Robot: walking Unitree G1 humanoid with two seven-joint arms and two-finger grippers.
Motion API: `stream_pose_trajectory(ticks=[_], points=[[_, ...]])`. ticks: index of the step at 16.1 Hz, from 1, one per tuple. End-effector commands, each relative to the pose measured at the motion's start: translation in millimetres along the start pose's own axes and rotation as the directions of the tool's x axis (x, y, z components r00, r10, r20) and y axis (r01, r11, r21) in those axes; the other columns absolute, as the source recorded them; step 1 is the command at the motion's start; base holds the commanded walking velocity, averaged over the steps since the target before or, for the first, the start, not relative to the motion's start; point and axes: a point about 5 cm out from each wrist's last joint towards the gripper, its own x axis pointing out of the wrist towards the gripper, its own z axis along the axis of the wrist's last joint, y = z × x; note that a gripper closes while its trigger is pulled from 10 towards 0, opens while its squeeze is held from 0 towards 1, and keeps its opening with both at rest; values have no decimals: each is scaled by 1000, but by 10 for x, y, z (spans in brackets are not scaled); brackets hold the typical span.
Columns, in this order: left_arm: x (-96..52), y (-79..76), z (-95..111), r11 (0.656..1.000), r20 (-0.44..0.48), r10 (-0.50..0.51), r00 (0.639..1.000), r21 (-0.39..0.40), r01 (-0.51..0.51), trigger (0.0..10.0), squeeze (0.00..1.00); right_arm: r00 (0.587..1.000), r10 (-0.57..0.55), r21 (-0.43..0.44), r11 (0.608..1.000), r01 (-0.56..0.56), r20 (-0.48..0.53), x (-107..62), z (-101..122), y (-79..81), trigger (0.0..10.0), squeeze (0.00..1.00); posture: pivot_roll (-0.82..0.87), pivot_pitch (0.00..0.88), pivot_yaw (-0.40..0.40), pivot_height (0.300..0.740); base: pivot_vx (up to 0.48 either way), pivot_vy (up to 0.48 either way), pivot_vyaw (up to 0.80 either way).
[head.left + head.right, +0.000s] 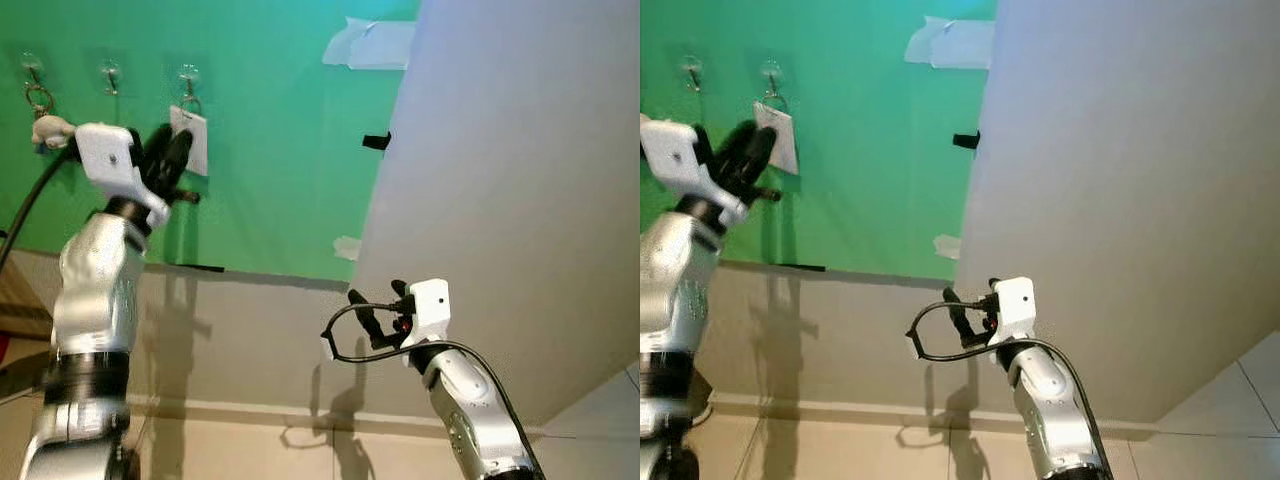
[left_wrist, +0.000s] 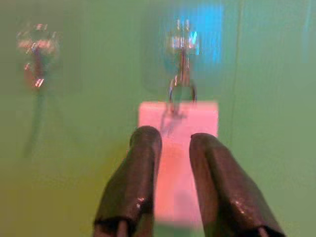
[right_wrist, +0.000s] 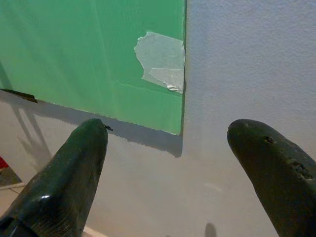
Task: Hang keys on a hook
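We are raising our left gripper (image 2: 170, 140) up to the green wall panel (image 1: 270, 180), its two black fingers (image 2: 136, 173) parted only by a narrow gap and lying just over the white tag (image 2: 178, 148) that is hanging by its ring from the hook (image 2: 182, 59) near the panel's top edge. The keys look hung already; whether the fingers are pinching the tag or merely lying over it, we cannot tell. We are holding our right gripper (image 1: 375, 320) low by the grey wall (image 1: 520, 200), fingers spread wide and empty. The risk we are judging now: pulling back while touching the tag could lift the ring off the hook, and a sideways drift could knock the neighbouring hook (image 1: 110, 75). There is open panel below the tag, so backing straight off the wall looks safest.
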Motion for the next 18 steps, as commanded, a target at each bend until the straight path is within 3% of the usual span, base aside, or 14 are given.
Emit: stream_pose_trajectory(ticks=[1, 3, 4, 6, 9, 11, 12, 13, 15, 16, 18], points=[[-92, -116, -85, 998, -38, 24, 999, 65, -21, 10000, 1000, 1000, -5, -15, 1000, 5, 1, 9, 19, -23, 10000, 1000, 41, 0, -72, 740, 0, 0, 0], [-364, -242, -316, 994, -137, 62, 989, 98, -49, 10000, 1000, 998, -49, -13, 999, 50, 39, -20, 66, -65, 10000, 1000, 47, 0, -71, 740, 0, 0, 0], [-610, -355, -502, 993, -220, 63, 973, 114, -38, 10000, 1000, 994, -86, -1, 996, 86, 63, -78, 94, -109, 10000, 1000, 49, 0, -73, 740, 0, 0, 0], [-1031, -592, -771, 998, -347, 16, 938, 67, 8, 10000, 1000, 986, -152, -9, 988, 153, 68, -221, 40, -176, 10000, 1000, 49, 0, -78, 740, 0, 0, 0], [-1247, -715, -856, 993, -410, -21, 912, 98, 66, 10000, 1000, 963, -260, 0, 965, 261, 68, -352, -7, -304, 10000, 1000, 42, 0, -74, 740, 0, 0, 0], [-1287, -733, -872, 994, -428, -29, 903, 81, 70, 10000, 1000, 967, -237, 12, 971, 237, 97, -433, -8, -308, 10000, 1000, 38, 0, -73, 740, 0, 0, 0], [-1266, -759, -891, 994, -433, -33, 901, 81, 75, 10000, 333, 962, -264, -13, 964, 265, 75, -452, -45, -316, 10000, 1000, 27, 0, -63, 740, 0, 0, 0], [-1221, -772, -905, 995, -435, -16, 900, 86, 59, 10000, 0, 958, -282, -24, 959, 283, 43, -440, -86, -314, 10000, 1000, 20, 0, -61, 740, 0, 0, 0], [-1138, -791, -920, 998, -431, 2, 902, 62, 27, 10000, 0, 964, -264, -41, 963, 265, 32, -388, -83, -280, 10000, 1000, 10, 0, -58, 740, 0, 0, 0], [-1105, -802, -952, 1000, -441, 16, 897, -11, -23, 10000, 0, 956, -293, -34, 955, 293, 25, -376, -88, -303, 10000, 0, 2, 0, -56, 740, 0, 0, 0], [-1096, -805, -955, 999, -441, 24, 897, -14, -34, 10000, 0, 950, -313, -21, 949, 313, 22, -377, -89, -324, 10000, 0, -5, 0, -56, 740, 0, 0, 0]])
